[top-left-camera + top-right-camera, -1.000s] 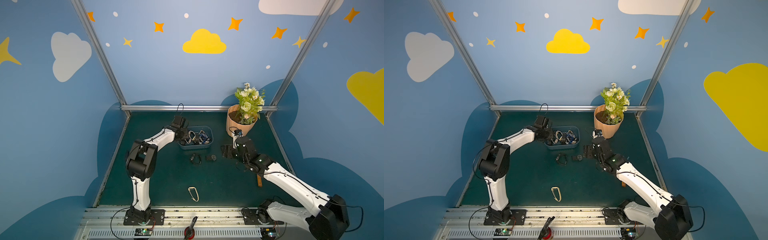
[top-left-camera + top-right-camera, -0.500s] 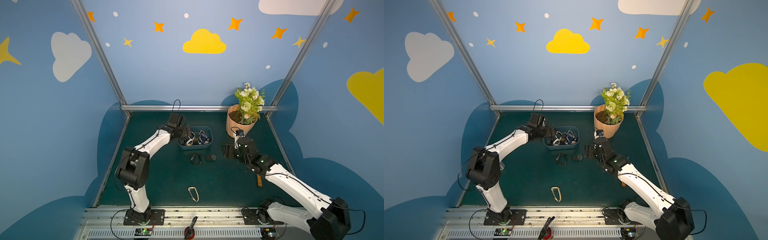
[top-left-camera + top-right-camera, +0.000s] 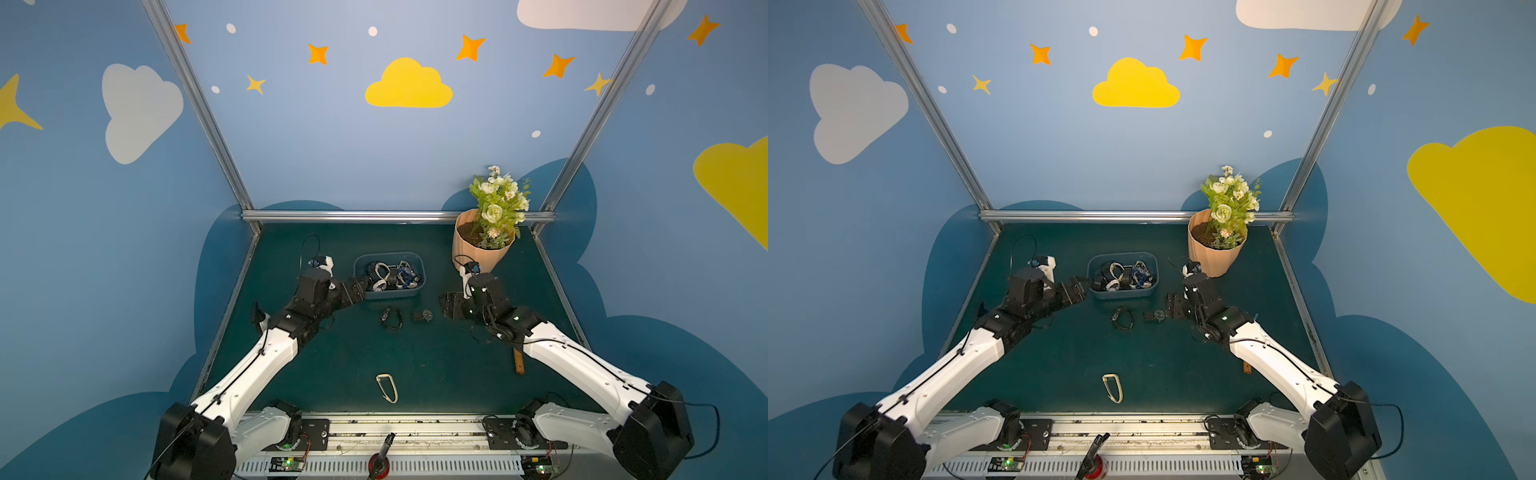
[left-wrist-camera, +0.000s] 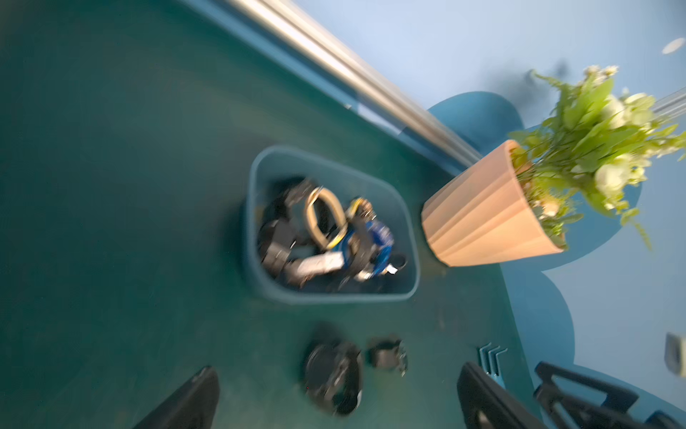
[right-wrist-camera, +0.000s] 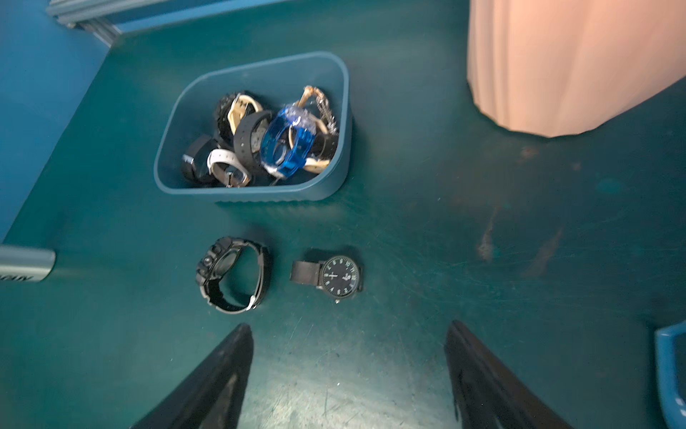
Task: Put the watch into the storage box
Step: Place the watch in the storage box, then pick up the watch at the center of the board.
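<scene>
Close to you, a pale clip (image 3: 386, 388) lies on the green mat (image 3: 332, 365); farther in, your right gripper (image 5: 349, 325) hangs low over the mat, its jaws spread wide and holding nothing; just past its tips lie two black watches, the round-faced watch (image 5: 339, 276) and the chunky watch (image 5: 232, 275), side by side but not touching, both outside the box; your left gripper (image 3: 1079, 289) sits beside the storage box (image 3: 390, 294), jaws wide too, nothing in them; the box holds a pile of watches (image 5: 260, 137); farthest back stands the peach flowerpot (image 3: 473, 253).
</scene>
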Robot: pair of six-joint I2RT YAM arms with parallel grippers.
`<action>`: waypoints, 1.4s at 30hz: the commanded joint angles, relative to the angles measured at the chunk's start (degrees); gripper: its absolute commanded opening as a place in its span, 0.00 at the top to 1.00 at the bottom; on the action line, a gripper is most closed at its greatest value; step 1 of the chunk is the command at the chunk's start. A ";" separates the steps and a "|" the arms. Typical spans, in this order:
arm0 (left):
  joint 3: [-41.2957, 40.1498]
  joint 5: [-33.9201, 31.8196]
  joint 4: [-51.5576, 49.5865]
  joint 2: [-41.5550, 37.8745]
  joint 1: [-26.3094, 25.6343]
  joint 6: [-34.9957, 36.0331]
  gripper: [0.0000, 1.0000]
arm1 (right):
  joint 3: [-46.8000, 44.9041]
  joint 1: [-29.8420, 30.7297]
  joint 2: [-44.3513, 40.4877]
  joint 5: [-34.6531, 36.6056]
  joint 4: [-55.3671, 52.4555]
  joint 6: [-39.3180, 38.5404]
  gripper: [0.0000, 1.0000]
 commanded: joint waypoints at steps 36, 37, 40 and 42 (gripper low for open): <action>-13.24 -5.58 -5.03 -16.92 0.28 -5.19 0.00 | -0.51 38.96 15.13 -3.61 -2.88 14.50 0.36; -13.49 -5.59 -5.12 -17.19 0.27 -5.44 0.00 | -0.09 38.94 15.82 -3.87 -2.93 14.49 0.37; -14.29 -5.83 -5.32 -18.50 0.25 -5.66 0.00 | 1.82 38.98 18.40 -5.02 -3.94 14.19 0.42; -14.83 -6.23 -5.46 -19.54 0.20 -5.28 0.00 | 2.69 38.95 20.10 -6.04 -3.97 13.89 0.48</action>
